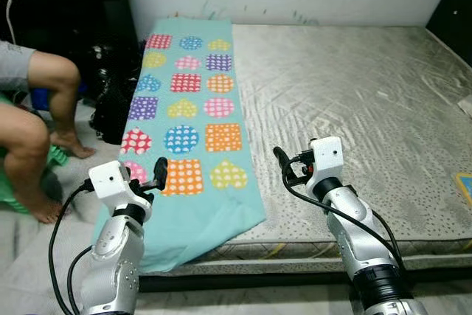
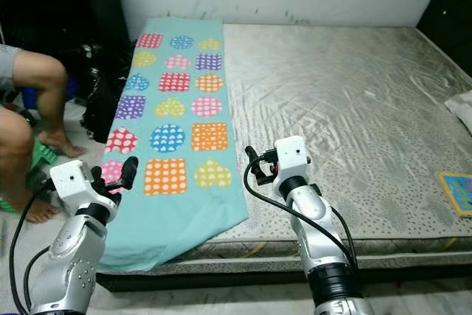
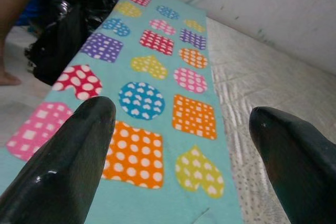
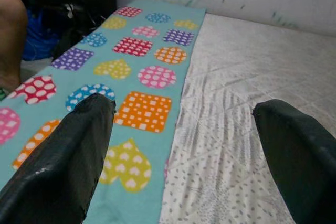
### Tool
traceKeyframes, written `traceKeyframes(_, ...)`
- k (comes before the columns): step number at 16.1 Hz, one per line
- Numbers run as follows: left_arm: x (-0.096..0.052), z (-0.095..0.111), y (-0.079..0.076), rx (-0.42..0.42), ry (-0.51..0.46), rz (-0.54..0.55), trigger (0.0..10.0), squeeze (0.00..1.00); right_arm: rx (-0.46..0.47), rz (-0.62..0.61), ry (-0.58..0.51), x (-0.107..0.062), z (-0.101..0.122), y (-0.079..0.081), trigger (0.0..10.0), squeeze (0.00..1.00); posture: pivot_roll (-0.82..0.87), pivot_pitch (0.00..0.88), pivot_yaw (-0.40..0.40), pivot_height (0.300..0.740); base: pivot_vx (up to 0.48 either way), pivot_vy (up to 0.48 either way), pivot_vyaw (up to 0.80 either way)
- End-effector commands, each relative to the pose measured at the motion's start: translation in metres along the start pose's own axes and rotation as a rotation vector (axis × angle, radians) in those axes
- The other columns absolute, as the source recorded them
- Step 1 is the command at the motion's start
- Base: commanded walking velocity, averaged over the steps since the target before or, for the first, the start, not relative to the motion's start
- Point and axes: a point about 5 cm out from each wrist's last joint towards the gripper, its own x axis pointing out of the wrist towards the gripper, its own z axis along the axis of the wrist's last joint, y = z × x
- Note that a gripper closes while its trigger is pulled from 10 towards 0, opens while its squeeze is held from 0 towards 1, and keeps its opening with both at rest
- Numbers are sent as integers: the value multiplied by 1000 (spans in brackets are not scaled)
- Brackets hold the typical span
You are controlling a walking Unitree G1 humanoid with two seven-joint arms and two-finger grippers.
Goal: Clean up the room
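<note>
Blanket [image 1: 188, 119]: teal cloth printed with coloured squares, circles and hearts. It lies flat along the left side of the mattress, from the wall end to the near edge, where its near corner hangs over the side toward the floor.
Mattress [image 1: 354, 101]: grey quilted surface, bare to the right of the blanket.
Left gripper [image 3: 181, 145]: fingers spread wide, nothing between them. It hovers over the near left end of the blanket, above the orange square and pink patches.
Right gripper [image 4: 184, 145]: fingers also spread wide and holding nothing. It hangs over the near edge of the mattress, just beside the blanket's right edge.
Small item [image 2: 457, 191]: flat blue and yellow object at the far right edge of the mattress; too small to identify.
Black bag [image 1: 110, 105]: on the floor against the blanket's left side.
Person [image 1: 33, 119]: seated at left, bare legs and feet on the floor.
</note>
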Motion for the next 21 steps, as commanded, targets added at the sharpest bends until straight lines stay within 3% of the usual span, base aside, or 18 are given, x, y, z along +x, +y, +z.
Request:
traceKeyframes(1, 2, -1, -1, -1, 13, -1, 10000, 0, 1, -16, 5, 1, 0, -3, 10000, 0, -101, 58, -27, 740, 0, 480, -800)
traceKeyframes(6, 2, -1, -2, -8, 6, -4, 10000, 0, -1, -18, 0, 1, 1, -4, 10000, 0, -104, 57, -27, 740, 0, 480, -296)
traceKeyframes(16, 2, -1, -1, -2, 6, 3, 10000, 0, -34, -2, -8, 2, 3, -3, 10000, 0, -103, 52, -26, 740, 0, 0, 0)
traceKeyframes(21, 2, -1, -2, -5, -5, -4, 10000, 0, -28, 7, -11, 2, 3, -2, 10000, 0, -103, 49, -27, 740, 116, 0, 343)
